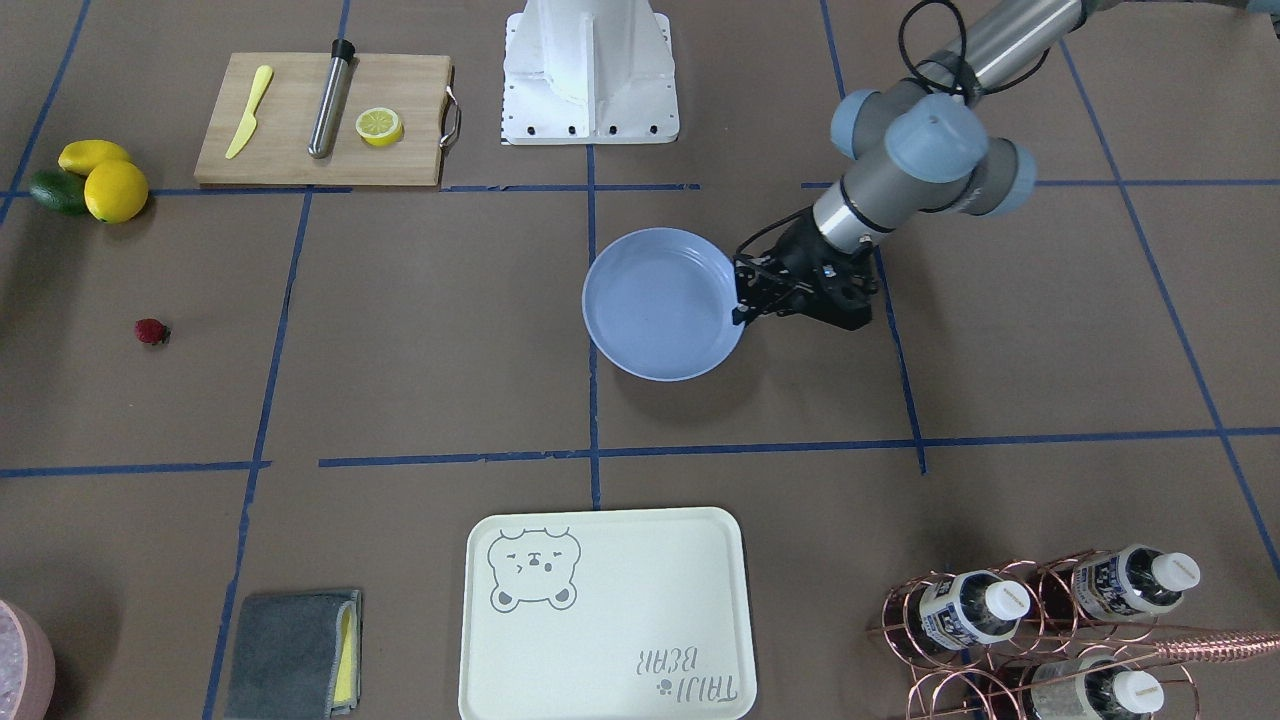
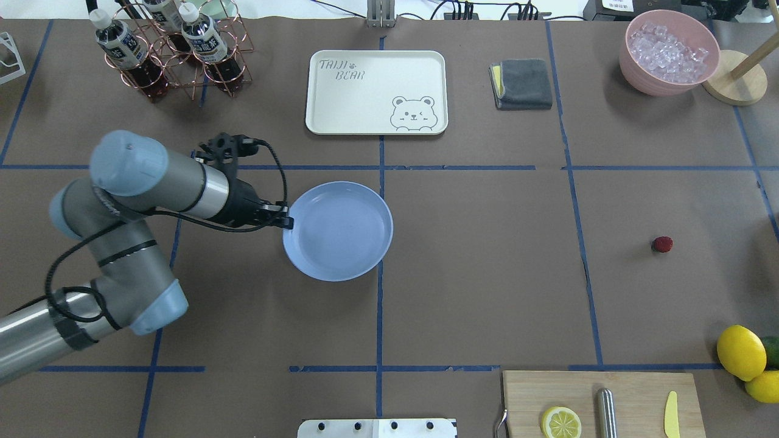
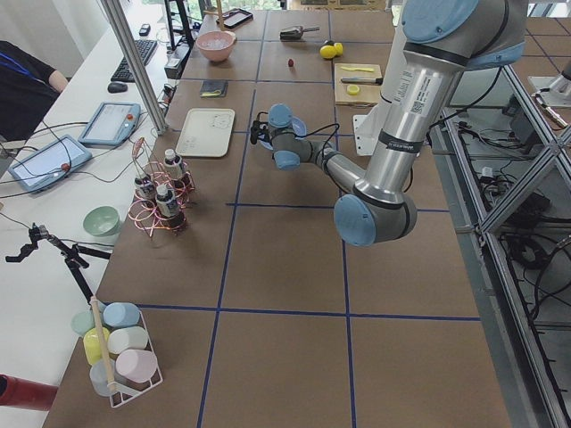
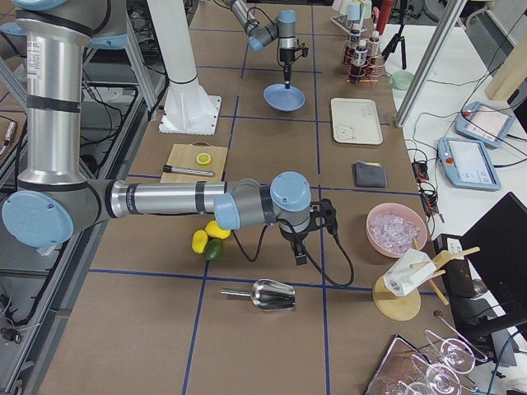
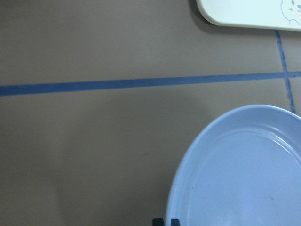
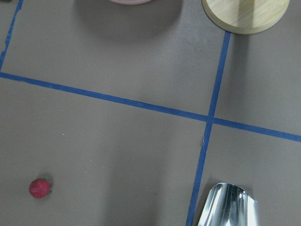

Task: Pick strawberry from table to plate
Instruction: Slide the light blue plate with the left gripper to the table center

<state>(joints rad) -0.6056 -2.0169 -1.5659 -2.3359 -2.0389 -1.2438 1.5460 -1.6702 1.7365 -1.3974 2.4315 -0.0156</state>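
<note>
Nothing is done yet: the strawberry [image 2: 663, 244] lies on the worktop [image 2: 487, 274], well apart from the empty plate [image 2: 316, 269], whose rim the left gripper [image 2: 286, 220] seems to pinch; the right gripper [image 4: 298, 251] is open.

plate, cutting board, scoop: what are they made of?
Plate: likely plastic or melamine, with a glossy light blue surface and soft highlights.
Cutting board: wood or bamboo, with a matte pale grain and a metal loop handle.
Scoop: metal, probably polished steel, with mirror-like reflections.
</note>
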